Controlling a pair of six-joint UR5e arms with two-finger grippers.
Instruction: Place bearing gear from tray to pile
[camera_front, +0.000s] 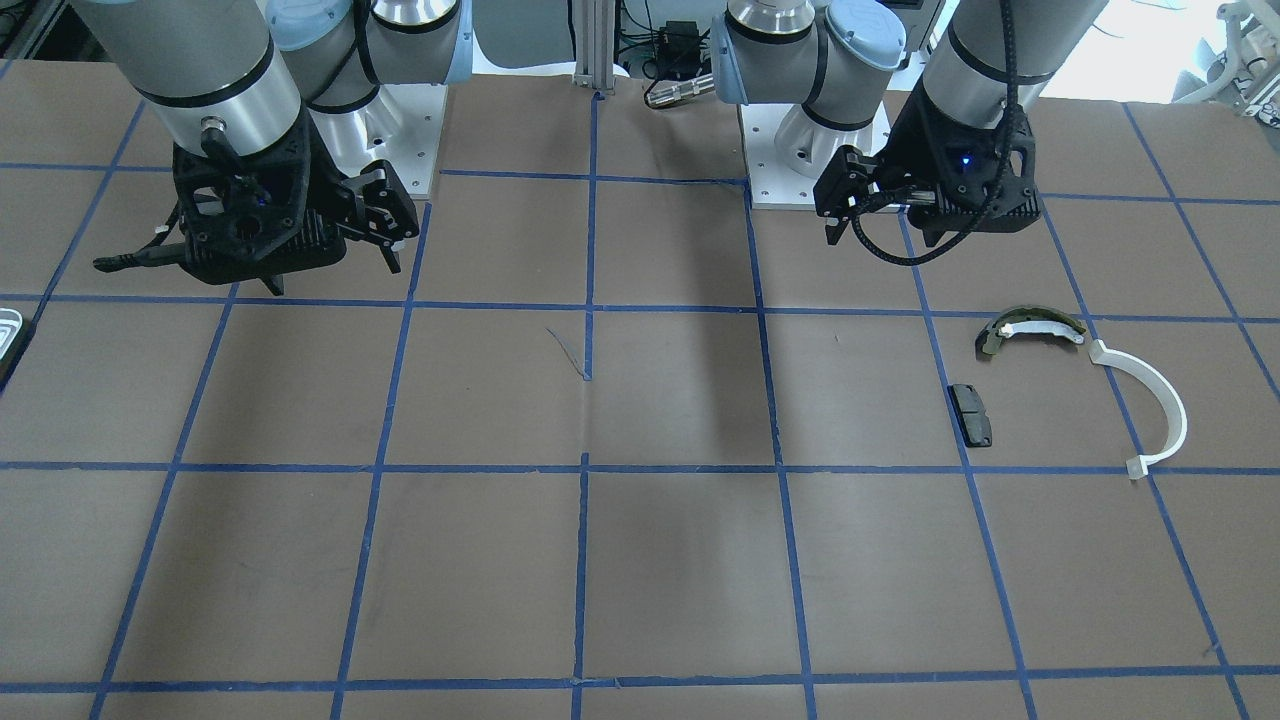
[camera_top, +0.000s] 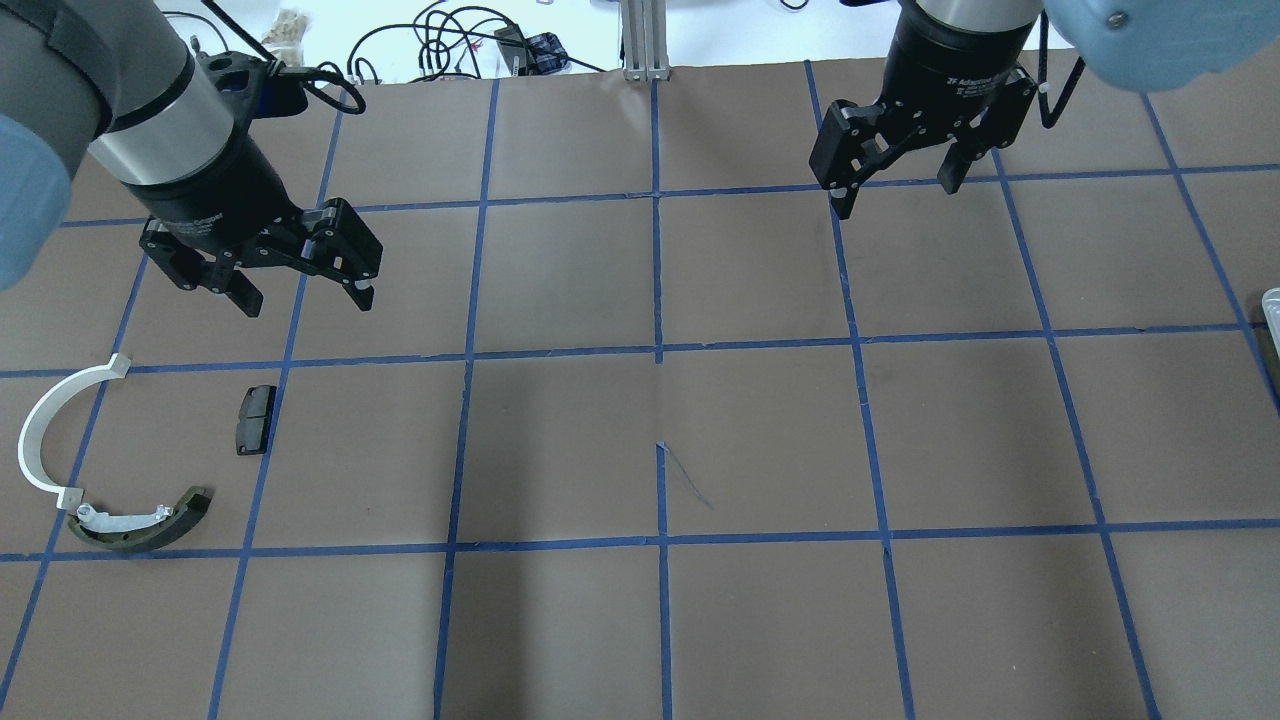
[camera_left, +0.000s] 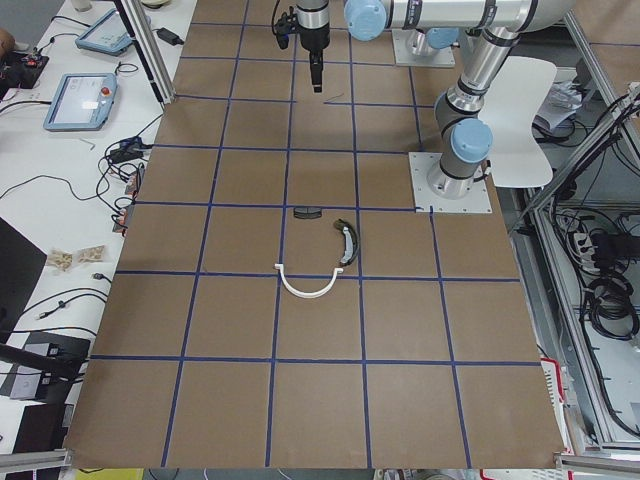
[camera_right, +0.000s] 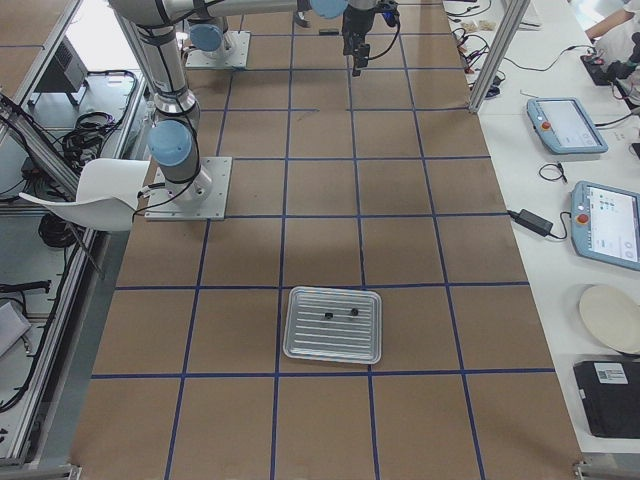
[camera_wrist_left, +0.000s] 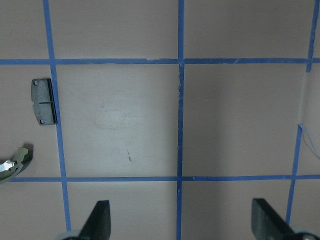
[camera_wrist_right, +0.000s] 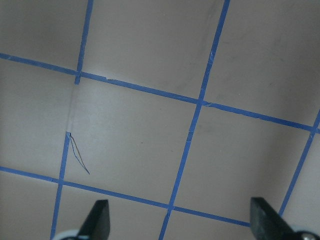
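Observation:
The tray (camera_right: 332, 325) lies on the table at my right end. Only slivers of it show in the front view (camera_front: 8, 330) and the overhead view (camera_top: 1272, 305). Two small dark parts (camera_right: 341, 315) lie in it, too small to tell apart. The pile is at my left: a white half-ring (camera_top: 40, 430), an olive-green shoe (camera_top: 140, 525) and a black pad (camera_top: 255, 420). My left gripper (camera_top: 305, 298) is open and empty, above the table to the right of the pad. My right gripper (camera_top: 897, 195) is open and empty, far from the tray.
The table is brown with a blue tape grid (camera_top: 660, 350). The arm bases (camera_front: 815, 150) stand at its robot-side edge. Cables and tablets (camera_right: 570, 125) lie on the white bench along the far side. A thin scratch (camera_top: 685, 475) marks the table's middle.

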